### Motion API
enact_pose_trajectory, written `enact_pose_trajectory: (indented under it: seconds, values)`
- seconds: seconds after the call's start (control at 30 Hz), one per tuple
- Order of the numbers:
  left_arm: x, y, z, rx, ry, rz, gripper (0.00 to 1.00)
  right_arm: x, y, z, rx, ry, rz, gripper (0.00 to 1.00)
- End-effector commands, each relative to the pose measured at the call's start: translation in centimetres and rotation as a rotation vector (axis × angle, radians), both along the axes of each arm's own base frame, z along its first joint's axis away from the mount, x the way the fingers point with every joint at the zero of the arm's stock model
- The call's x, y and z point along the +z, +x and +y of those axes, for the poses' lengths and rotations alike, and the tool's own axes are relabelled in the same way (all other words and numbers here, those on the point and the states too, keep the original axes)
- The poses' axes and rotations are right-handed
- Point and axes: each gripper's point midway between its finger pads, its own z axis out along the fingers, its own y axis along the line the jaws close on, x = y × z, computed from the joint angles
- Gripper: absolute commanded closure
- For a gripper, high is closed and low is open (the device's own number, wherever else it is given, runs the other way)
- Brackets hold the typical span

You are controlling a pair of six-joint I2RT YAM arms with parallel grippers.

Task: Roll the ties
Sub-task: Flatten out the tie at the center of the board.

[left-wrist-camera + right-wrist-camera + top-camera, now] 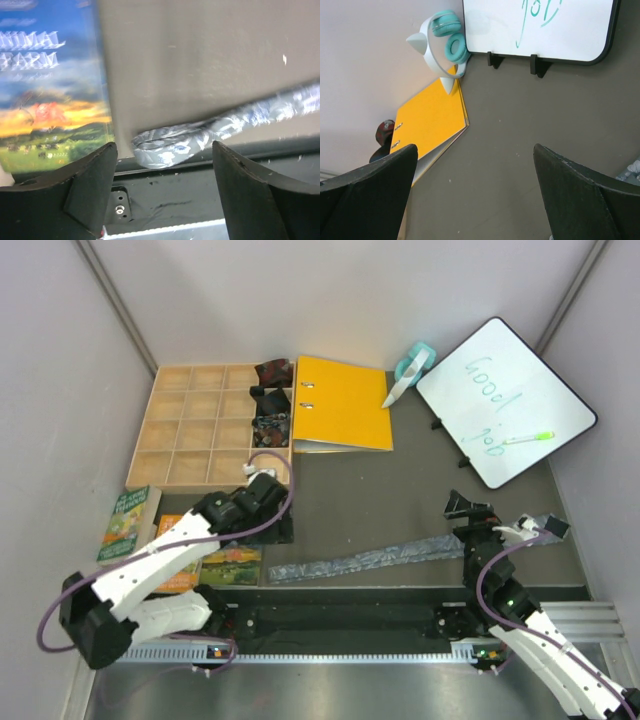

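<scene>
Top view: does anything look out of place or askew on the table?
Only the grey-blue tie: it lies unrolled, slanting along the front of the table, while other ties sit rolled in the wooden tray. Its left end is doubled over, on the table below the open left claw.

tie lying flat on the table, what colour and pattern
The tie is silvery grey-blue with a faint swirly pattern, clearest in the left wrist view.

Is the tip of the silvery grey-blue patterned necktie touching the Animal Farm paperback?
Apart. The left wrist view shows a strip of bare grey table between the tip of the silvery grey-blue patterned necktie and the edge of the colourful Animal Farm paperback.
</scene>
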Motion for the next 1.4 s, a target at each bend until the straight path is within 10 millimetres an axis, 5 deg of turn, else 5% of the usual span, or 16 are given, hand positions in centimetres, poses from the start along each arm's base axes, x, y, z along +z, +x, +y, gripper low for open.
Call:
enact_pose_trajectory:
  seconds: [0.0,0.27,0.53,1.0,1.37]
  values:
    - [-1.5,-0.9,3.1,0.273,-0.041,-0.045,0.23,-2.8,0.1,0.1,-0.004,0.005,0.003,0.01]
    - [-2.7,-1.9,5.0,0.43,-0.113,-0.098,0.58,-3.1,0.0,0.0,-0.007,0.007,0.011,0.01]
    - [-5.9,-3.1,3.5,0.448,-0.199,-0.013,0.59,-3.1,0.0,0.0,-0.011,0.012,0.013,0.01]
    - [-5.0,-3.4,3.2,0.433,-0.289,-0.04,0.59,-3.1,0.0,-0.1,-0.012,0.012,0.013,0.01]
    - [-7.5,-5.3,2.9,0.413,-0.281,0.056,0.68,-3.1,0.0,-0.1,-0.014,0.015,0.013,0.01]
